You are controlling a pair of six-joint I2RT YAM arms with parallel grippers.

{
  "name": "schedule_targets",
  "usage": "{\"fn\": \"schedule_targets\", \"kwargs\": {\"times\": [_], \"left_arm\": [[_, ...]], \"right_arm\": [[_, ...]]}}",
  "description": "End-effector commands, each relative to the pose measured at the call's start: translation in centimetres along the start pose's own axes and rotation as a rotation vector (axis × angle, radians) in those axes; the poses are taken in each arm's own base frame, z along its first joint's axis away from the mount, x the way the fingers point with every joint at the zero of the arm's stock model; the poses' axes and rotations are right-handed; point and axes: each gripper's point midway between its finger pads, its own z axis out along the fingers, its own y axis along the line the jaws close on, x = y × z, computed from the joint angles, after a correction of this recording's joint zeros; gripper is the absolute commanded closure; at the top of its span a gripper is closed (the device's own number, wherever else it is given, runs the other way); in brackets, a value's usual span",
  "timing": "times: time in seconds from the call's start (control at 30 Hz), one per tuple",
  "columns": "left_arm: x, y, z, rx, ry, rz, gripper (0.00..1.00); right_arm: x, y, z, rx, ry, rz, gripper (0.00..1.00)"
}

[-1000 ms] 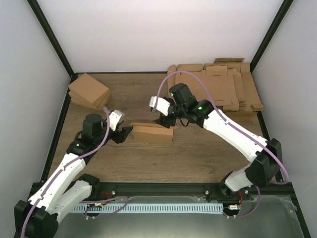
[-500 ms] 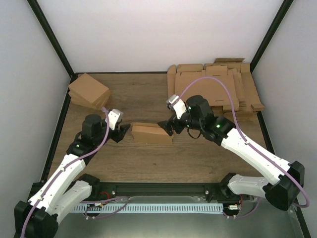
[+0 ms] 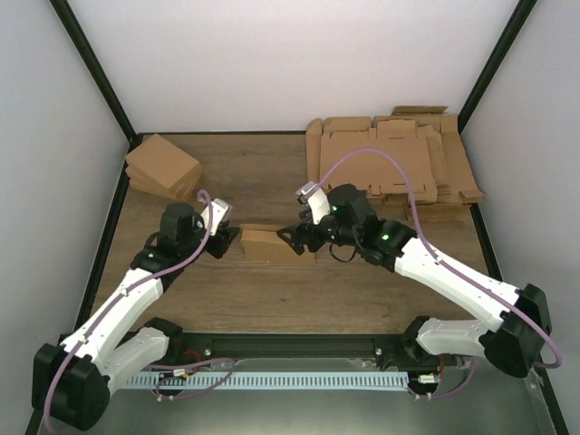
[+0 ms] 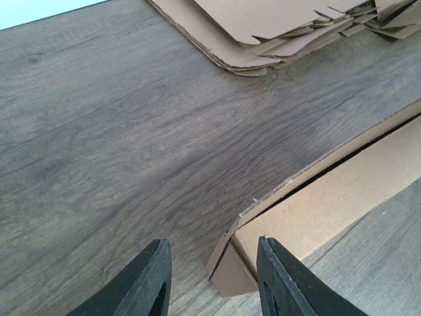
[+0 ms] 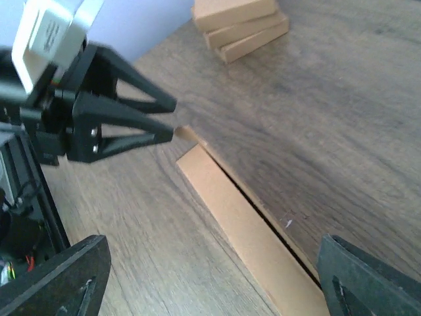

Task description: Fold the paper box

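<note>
Between both grippers, paper box [image 3: 276, 245] lying on the wooden table [image 3: 362, 294], its end flap at the left gripper [image 3: 229, 239] tips, fingers parted, right gripper [image 3: 290, 237] spread wide at its opposite end, neither grasping.

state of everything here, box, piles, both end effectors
paper box: lying on the table, mostly folded, lid seam gaping, small flap sticking out at one end
left end effector: open, pointed at that flap end, gripping nothing
right end effector: wide open, box between its fingers, gripping nothing
flat sheet pile: unfolded, stacked
folded box pile: folded, stacked
</note>
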Motion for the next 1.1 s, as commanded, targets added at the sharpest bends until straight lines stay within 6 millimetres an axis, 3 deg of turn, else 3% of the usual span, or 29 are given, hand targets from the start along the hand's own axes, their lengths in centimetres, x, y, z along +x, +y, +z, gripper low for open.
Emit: {"fn": "schedule_targets", "kwargs": {"times": [0.0, 0.33, 0.47, 0.67, 1.07], "left_arm": [[-1.7, 0.1, 0.4, 0.009, -0.013, 0.047, 0.61], [-1.5, -0.3, 1.0, 0.04, 0.018, 0.05, 0.73], [-1.5, -0.5, 1.0, 0.051, 0.022, 0.044, 0.76], [-1.2, -1.0, 1.1, 0.068, 0.037, 0.038, 0.76], [-0.9, -1.4, 1.3, 0.057, 0.084, 0.006, 0.89]], "right_arm": [[-0.3, 0.4, 1.5, -0.005, 0.029, -0.173, 0.11], [0.6, -3.5, 4.3, 0.175, 0.166, -0.338, 0.14], [0.6, -4.1, 4.8, 0.201, 0.181, -0.398, 0.17], [2.0, -4.9, 5.9, 0.263, 0.245, -0.441, 0.14], [3.9, -5.5, 7.5, 0.299, 0.277, -0.399, 0.16]]}}
